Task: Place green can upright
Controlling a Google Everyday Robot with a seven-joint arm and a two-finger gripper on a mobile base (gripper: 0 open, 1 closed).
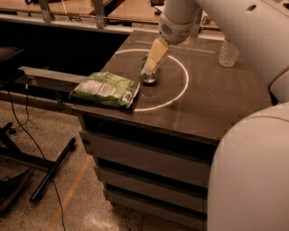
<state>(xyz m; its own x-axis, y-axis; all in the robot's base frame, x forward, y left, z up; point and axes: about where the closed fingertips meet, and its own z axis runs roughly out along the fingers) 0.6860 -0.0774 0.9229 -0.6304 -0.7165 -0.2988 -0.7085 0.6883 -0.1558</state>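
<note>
At the end of the white arm (180,20), the gripper (149,68), angled down and leftward onto the dark table (216,108). Right under its pale yellow tip, touching it or not, cannot tell, the green can (150,78), apparently on its side, silver end toward the camera, inside the white ring (183,85) painted on the top. Clamped on the can or released: cannot tell, the tip covering most of the green body. Left of the gripper and nearer the camera, a flat green-and-white chip bag (106,89) at the table's front left corner, right end across the ring's line, near the can but apart from it. Well right of the gripper and farther back, a clear water bottle (228,52), upright, outside the ring, close under the arm's white shell. In the right foreground, a large rounded white part of the robot's body (253,180), hiding the table's front right corner. Below the top, stacked drawer fronts (144,153). Left of the table, on the speckled floor, black stand legs (49,171) and a thin cable (18,117). Behind everything, a lighter wooden bench (135,11).
</note>
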